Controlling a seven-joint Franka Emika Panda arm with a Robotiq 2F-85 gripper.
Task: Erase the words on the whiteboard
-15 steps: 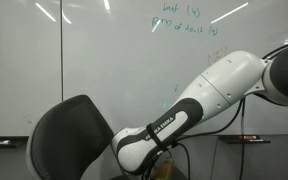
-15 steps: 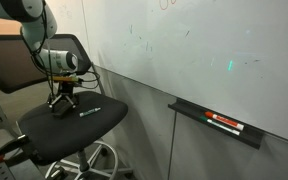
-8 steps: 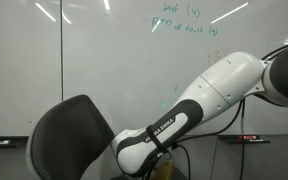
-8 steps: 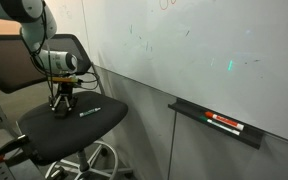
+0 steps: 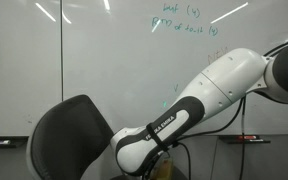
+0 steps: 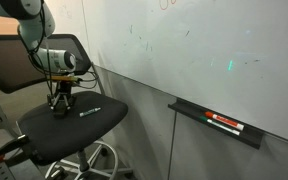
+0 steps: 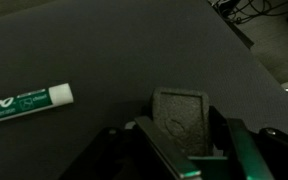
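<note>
The whiteboard (image 5: 104,60) fills the wall in both exterior views. The words (image 5: 184,22) are two teal-green handwritten lines near its top, with faint green scribbles (image 6: 139,42) lower down. My gripper (image 6: 62,106) points down at a slant onto the black seat of an office chair (image 6: 74,135), away from the board. In the wrist view the gripper (image 7: 182,135) is shut on a dark felt eraser block (image 7: 182,112) that rests on the seat. A green-capped marker (image 7: 24,100) lies on the seat to the left of the eraser.
A dark vertical seam (image 5: 63,60) splits the whiteboard panels. A narrow marker ledge (image 6: 214,122) holding markers juts from the whiteboard (image 6: 214,45) beside the chair. The chair back (image 5: 69,135) stands in front of the board, with the arm's white links (image 5: 204,95) beside it.
The fingers have drawn together on the eraser block on the chair seat. The arm has stayed in place.
</note>
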